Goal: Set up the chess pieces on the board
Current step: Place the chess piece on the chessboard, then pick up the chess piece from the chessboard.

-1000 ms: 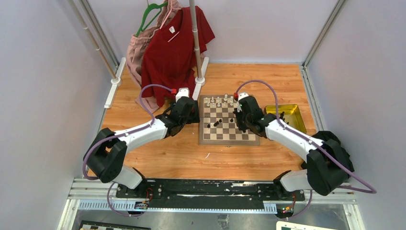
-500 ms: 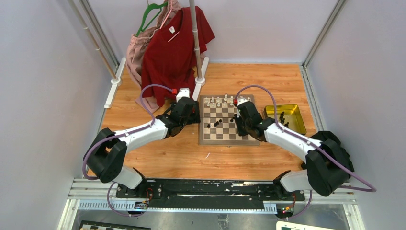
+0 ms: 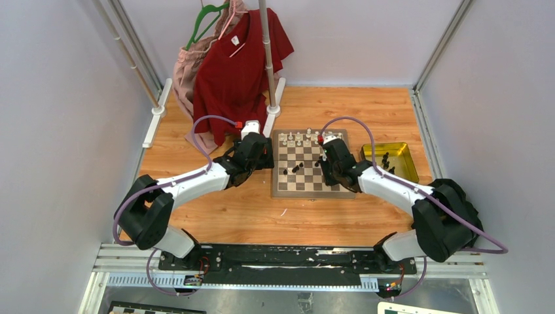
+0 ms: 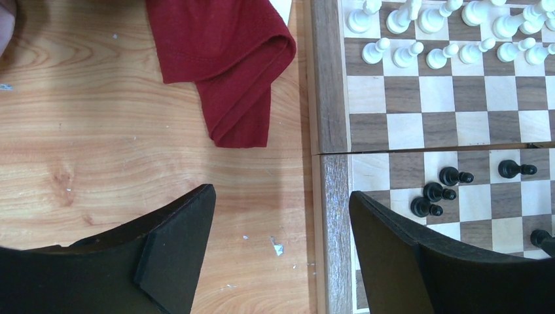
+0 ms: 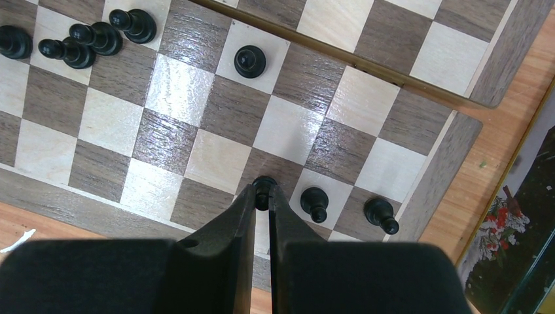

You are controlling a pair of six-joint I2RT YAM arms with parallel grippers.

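Top external view, reading from your left: a pink garment point(image 3: 186, 69) and a red shirt point(image 3: 235, 65) hang at the far side of the wooden table point(image 3: 216, 209). The shirt's sleeve point(image 4: 229, 65) lies on the wood near the left border of the chessboard point(image 3: 313, 191). The left gripper point(image 3: 267, 157) hovers at that border with its jaws wide and nothing between them. In the left wrist view one finger point(image 4: 173, 252) is over bare wood and the other over the board's edge. On the board, the white pieces point(image 3: 301, 139) stand in two rows along the far side. Three black pawns point(image 4: 433, 191) huddle together left of centre, with a lone one further right. The right gripper point(image 5: 263, 196) is over the near right part of the board, its jaws narrowed onto a small black piece point(image 5: 264, 183) (only the rounded top shows, so you cannot tell which kind, nor whether it touches the square). Just right of it two more black pawns point(image 5: 315, 203) stand on the near squares. Rightmost, the yellow tray point(image 3: 411, 163) sits beside the board with a few black pieces point(image 3: 385, 159) in it.
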